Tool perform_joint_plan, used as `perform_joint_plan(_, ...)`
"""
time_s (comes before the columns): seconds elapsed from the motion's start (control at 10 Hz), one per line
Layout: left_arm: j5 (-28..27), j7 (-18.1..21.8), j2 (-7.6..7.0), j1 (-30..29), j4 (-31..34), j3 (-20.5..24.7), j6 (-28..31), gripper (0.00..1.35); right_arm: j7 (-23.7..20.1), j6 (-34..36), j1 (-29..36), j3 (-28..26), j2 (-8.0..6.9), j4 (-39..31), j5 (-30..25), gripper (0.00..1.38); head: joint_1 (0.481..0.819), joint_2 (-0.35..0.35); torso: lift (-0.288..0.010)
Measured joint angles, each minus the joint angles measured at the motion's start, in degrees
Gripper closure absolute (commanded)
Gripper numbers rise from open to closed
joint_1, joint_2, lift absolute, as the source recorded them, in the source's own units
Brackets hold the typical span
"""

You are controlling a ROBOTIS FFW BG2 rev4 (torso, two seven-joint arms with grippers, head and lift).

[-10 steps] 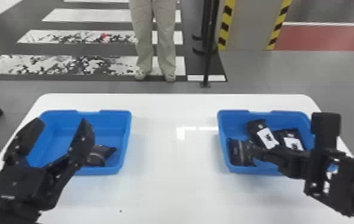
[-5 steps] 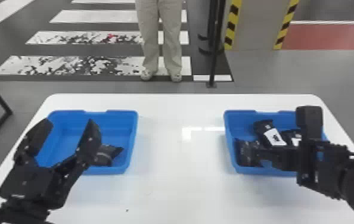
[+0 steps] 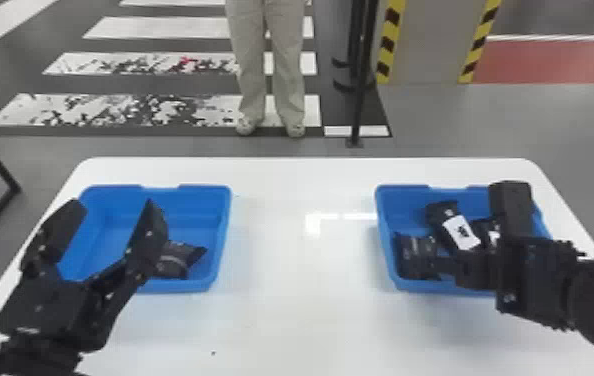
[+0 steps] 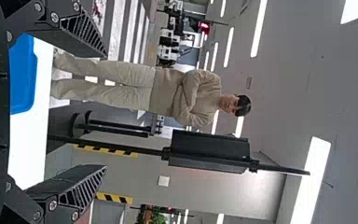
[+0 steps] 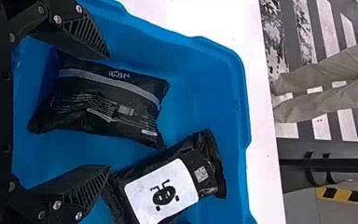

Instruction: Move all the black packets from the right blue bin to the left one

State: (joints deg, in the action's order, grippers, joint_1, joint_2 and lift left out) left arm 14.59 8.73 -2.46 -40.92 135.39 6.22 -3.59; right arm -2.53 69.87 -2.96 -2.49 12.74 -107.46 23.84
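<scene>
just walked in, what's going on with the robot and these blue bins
The robot's right gripper is down at the right blue bin, open around a black packet it doesn't hold yet. More packets lie in that bin, one with a white label. The left gripper is open by the left blue bin, where one black packet lies.

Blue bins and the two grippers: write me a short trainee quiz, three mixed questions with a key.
1. Where does a white-labelled black packet show?
A) left blue bin
B) right blue bin
C) bare table
2. True or false: the right gripper's fingers are shut together.
3. Fill in the blank, open or shut: the left gripper is ____.

Key: 1 B; 2 false; 3 open
</scene>
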Motion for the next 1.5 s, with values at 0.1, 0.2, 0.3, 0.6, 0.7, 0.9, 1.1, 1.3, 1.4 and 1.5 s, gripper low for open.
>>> perform_joint_plan(0.1, 0.03, 0.01, 0.0, 0.0, -0.07, -0.04, -0.15, 0.2, 0.07, -0.01, -0.6, 0.22, 0.02, 1.06, 0.04, 0.25, 0.695, 0.016, -0.14)
perform_joint_plan(0.2, 0.04, -0.02, 0.0, 0.0, -0.16, -0.05, -0.29, 0.2, 0.15, -0.08, -1.38, 0.52, 0.01, 2.61, 0.26, 0.34, 0.695, 0.017, -0.14)
perform_joint_plan(0.3, 0.04, 0.0, 0.0, 0.0, -0.25, -0.05, -0.43, 0.2, 0.16, -0.26, -2.02, 0.77, 0.02, 4.25, 0.92, 0.52, 0.695, 0.02, -0.14)
perform_joint_plan(0.6, 0.15, 0.01, 0.06, 0.04, -0.47, -0.05, -0.61, 0.2, 0.05, -0.55, -2.69, 1.45, 0.11, 5.87, 3.01, 1.13, 0.695, 0.035, -0.14)
perform_joint_plan(0.7, 0.2, 0.0, 0.07, 0.03, -0.56, -0.04, -0.67, 0.2, -0.01, -1.22, -2.5, 1.55, 0.11, 5.89, 3.85, 1.13, 0.695, 0.042, -0.14)
perform_joint_plan(0.9, 0.44, -0.02, 0.08, 0.02, -0.79, 0.03, -0.92, 0.2, -0.01, -2.8, -1.06, 1.36, 0.1, 4.24, 5.26, 1.13, 0.695, 0.052, -0.14)
perform_joint_plan(1.1, 0.39, -0.03, 0.09, 0.19, -0.88, -0.04, -1.06, 0.2, -0.94, -4.47, 2.39, -0.98, 0.1, -0.66, 6.49, 1.13, 0.695, 0.051, -0.14)
perform_joint_plan(1.3, 0.56, -0.02, 0.09, 0.28, -0.88, -0.05, -1.17, 0.2, -3.88, -6.86, 5.43, -3.8, 0.04, -4.44, 6.72, 1.13, 0.695, 0.04, -0.14)
perform_joint_plan(1.4, 0.97, -0.04, 0.09, 0.3, -0.88, -0.05, -1.27, 0.19, -9.09, -10.75, 6.31, -5.26, 0.03, -4.45, 6.59, 1.13, 0.695, 0.041, -0.14)
perform_joint_plan(1.5, 1.39, -0.21, 0.14, 0.41, -0.88, -0.06, -1.29, 0.19, -15.39, -16.47, 6.42, -6.86, 0.15, -2.56, 6.58, 1.13, 0.695, 0.039, -0.14)
